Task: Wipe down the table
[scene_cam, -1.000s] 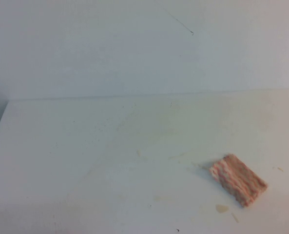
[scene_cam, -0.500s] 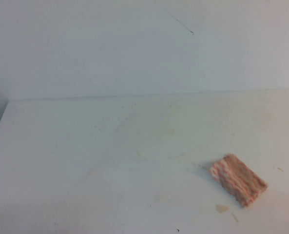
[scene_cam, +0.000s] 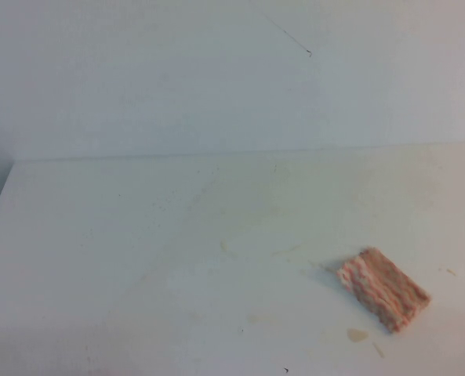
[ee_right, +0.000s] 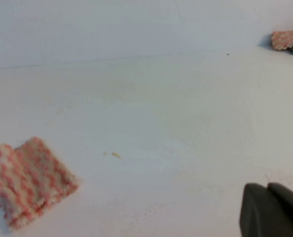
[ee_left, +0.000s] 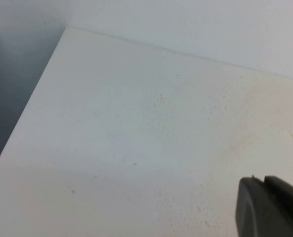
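Note:
A folded pink-and-white cloth (scene_cam: 383,287) lies flat on the white table (scene_cam: 138,235) at the front right; the right wrist view shows the same cloth (ee_right: 26,180). Faint tan smears (scene_cam: 228,247) and crumbs (scene_cam: 357,335) mark the tabletop near it. My right gripper (ee_right: 266,187) hovers above the table well off from the cloth, fingers pressed together, holding nothing. In its own wrist view my left gripper (ee_left: 263,180) is shut too, empty, over the table's left part. Neither arm shows in the high view.
A white wall (scene_cam: 216,70) rises behind the table's far edge. The table's left edge (ee_left: 32,108) drops to a dark floor. A second pink cloth on a dark item (ee_right: 289,40) sits far off by the wall in the right wrist view.

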Action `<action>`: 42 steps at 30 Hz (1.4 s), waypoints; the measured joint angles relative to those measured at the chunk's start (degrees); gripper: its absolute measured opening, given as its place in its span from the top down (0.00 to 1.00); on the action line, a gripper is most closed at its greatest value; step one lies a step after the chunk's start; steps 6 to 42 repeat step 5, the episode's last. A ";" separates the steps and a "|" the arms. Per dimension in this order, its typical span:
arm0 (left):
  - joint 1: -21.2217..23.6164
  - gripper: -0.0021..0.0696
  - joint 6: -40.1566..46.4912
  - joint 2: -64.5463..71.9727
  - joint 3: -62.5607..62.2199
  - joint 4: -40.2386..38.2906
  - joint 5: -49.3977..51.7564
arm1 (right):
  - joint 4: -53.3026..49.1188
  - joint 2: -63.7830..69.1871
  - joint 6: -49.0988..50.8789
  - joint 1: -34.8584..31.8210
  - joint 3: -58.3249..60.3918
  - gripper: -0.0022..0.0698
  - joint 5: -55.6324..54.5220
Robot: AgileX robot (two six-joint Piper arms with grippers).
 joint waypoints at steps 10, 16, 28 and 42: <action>0.00 0.97 0.00 0.00 0.00 0.00 0.00 | 0.00 0.00 0.00 0.00 0.00 0.97 0.00; 0.00 0.97 0.00 0.00 0.00 0.00 0.00 | 0.00 0.00 0.00 0.00 0.00 0.97 0.00; 0.00 0.97 0.00 0.00 0.00 0.00 0.00 | 0.00 0.00 0.00 0.00 0.00 0.97 0.00; 0.00 0.97 0.00 0.00 0.00 0.00 0.00 | 0.00 0.00 0.00 0.00 0.00 0.97 0.00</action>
